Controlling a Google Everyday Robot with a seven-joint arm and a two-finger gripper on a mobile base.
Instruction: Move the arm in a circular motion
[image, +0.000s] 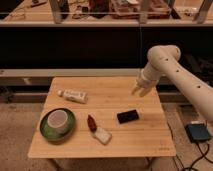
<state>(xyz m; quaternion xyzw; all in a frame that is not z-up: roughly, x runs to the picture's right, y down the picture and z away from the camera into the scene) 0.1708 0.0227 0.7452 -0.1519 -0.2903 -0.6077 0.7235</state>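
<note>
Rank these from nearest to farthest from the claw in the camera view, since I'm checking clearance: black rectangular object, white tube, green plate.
The claw hangs over the back right of the table.
1. Black rectangular object, just in front of it.
2. White tube, back left.
3. Green plate, front left.

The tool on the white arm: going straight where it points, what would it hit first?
Probably bare tabletop just below the tool, which hangs over the table's far right part; height unclear.

Your wooden table (150, 137) holds a cup (57, 120) on a green plate (45, 133) at 8 o'clock, a white tube (72, 94) at 10, a black block (128, 116) near center, with the gripper (140, 90) at 2.
</note>
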